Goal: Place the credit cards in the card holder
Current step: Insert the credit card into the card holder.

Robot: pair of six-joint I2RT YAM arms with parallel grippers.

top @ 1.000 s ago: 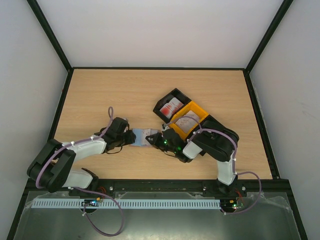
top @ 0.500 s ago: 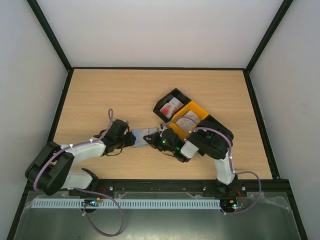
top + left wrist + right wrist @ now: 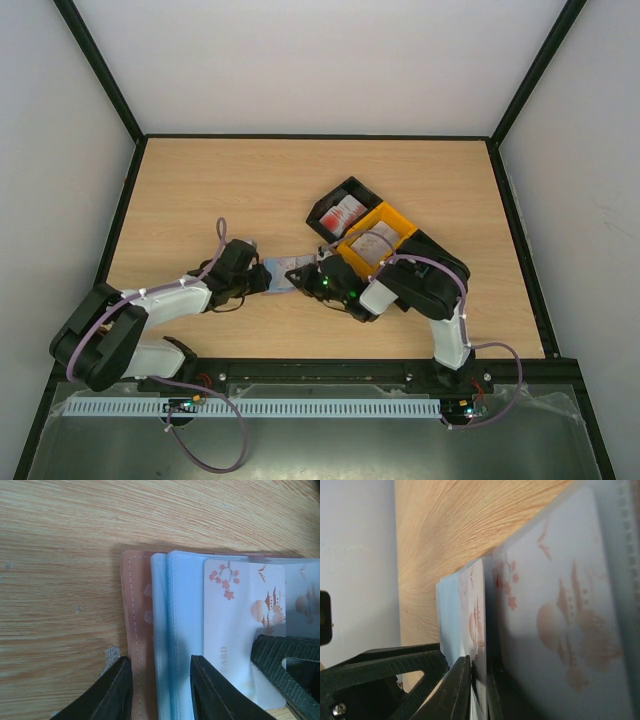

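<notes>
Right arm crept slightly left; right fingers (image 3: 465,690) eased a hair apart on card (image 3: 476,625).

wooden table (image 3: 200,190), card holder (image 3: 282,275), two trays (image 3: 362,222)

The card holder (image 3: 137,640) lies open on the wooden table, between the two arms: a reddish-brown stitched cover with pale blue translucent pockets (image 3: 175,630) fanned over it. A white credit card (image 3: 240,630) with red blossom and pagoda marks sits partly inside one blue pocket, its corner and near end showing. Further back, more white and red credit cards (image 3: 346,212) lie in a black tray, and pale ones (image 3: 377,241) in a yellow tray beside it.
</notes>
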